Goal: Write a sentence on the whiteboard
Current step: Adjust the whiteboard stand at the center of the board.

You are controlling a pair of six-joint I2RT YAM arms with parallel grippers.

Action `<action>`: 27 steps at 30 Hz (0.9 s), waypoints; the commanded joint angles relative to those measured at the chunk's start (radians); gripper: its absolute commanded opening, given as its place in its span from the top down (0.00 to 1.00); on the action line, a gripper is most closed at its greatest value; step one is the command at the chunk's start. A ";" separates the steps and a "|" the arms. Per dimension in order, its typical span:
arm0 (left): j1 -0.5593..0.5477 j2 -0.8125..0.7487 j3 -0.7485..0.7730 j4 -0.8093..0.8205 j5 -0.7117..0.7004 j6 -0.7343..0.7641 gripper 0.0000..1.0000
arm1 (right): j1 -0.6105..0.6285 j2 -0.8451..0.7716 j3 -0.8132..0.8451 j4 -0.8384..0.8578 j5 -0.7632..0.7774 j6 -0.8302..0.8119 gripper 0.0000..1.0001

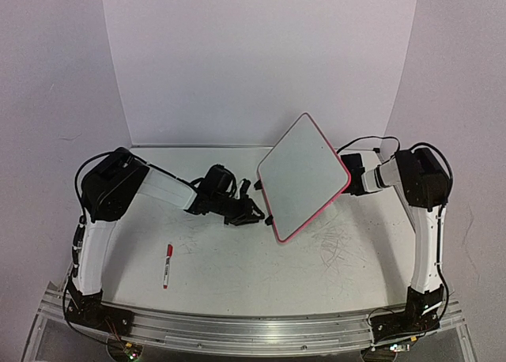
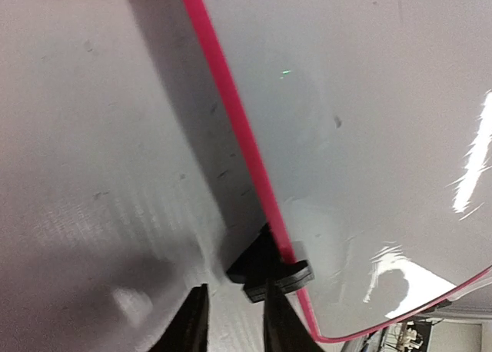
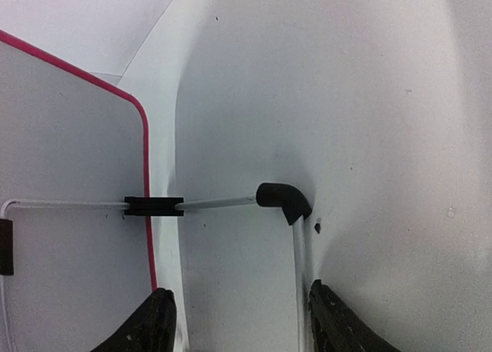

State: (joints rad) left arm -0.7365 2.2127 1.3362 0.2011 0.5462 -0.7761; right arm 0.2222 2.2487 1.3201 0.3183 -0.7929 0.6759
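Jaws on the left nearly pinched and empty, jaws on the right spread wide behind the tilted whiteboard (image 1: 304, 176).

At the left a red marker (image 1: 168, 265) lies alone on the bench (image 1: 237, 267). Left jaws hover with a narrow gap just short of a black foot (image 2: 270, 273) on the board's pink rim, gripping nothing. Propped centre-right and blank, the board looks light, stiff and slippery on its glossy face, so it is best taken by the rim or wire stand (image 3: 223, 203). Right jaws gape with that wire running between them; whether they touch it I cannot tell.
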 commanded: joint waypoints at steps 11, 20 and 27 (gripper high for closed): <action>0.170 -0.207 -0.104 -0.057 -0.095 0.276 0.11 | -0.131 -0.253 -0.190 -0.367 0.286 -0.294 0.31; 0.129 -0.135 -0.021 -0.037 -0.004 0.848 0.16 | -0.142 -0.484 -0.363 -0.408 0.427 -0.312 0.28; 0.120 -0.017 0.117 -0.019 -0.113 1.107 0.32 | -0.156 -0.621 -0.468 -0.408 0.381 -0.262 0.28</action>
State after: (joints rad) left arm -0.6261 2.1187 1.3458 0.1433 0.4901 0.1149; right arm 0.0720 1.7127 0.8913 -0.0823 -0.4227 0.3927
